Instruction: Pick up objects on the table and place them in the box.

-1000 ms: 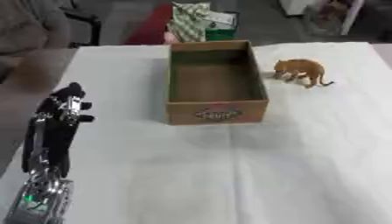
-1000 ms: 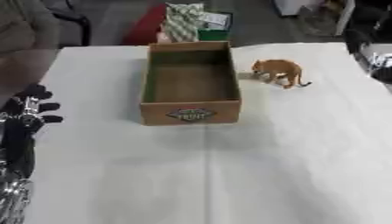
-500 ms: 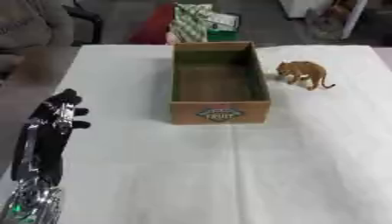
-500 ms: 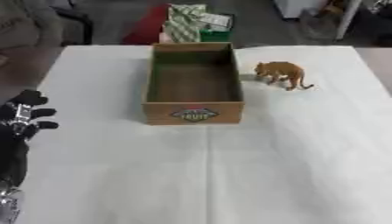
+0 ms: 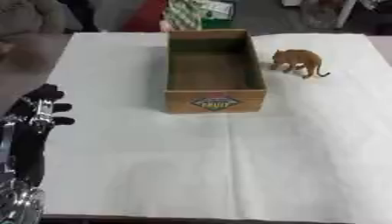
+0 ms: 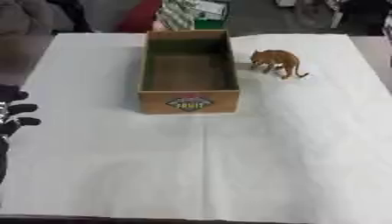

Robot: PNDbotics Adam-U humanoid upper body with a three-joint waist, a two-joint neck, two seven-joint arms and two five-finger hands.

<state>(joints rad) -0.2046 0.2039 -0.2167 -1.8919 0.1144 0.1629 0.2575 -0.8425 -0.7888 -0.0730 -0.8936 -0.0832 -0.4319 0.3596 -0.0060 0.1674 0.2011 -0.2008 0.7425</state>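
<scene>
The one thing waiting to be picked up is the small orange toy animal point(image 5: 297, 62), some four-legged cat-like figure with a curling tail, standing upright on its own feet on the far right part of the white-covered surface point(image 5: 229, 166). It stands just beside the box's right wall, not touching it, with its head turned toward that wall. That makes the job look short: a lift and a small carry leftward over the rim would put it inside. The box point(image 5: 215, 70) is an open cardboard crate with a printed label on its near face, set lengthwise down the middle of the surface; its mouth faces up and I can see nothing inside, so the whole floor is free to take the toy. The left robot hand point(image 5: 43, 113) sits at the near left edge, well apart from both toy and box, raised with its fingers spread and relaxed and nothing in them. From there it seems idle rather than reaching, and the box lies between it and the animal, which makes it the awkward choice for this pick. The right robot hand shows in neither view, though the toy's spot on the right would suit that arm better. Beyond the far edge there is blurred clutter, something green-and-white striped and something red, off the surface and no part of the task.
</scene>
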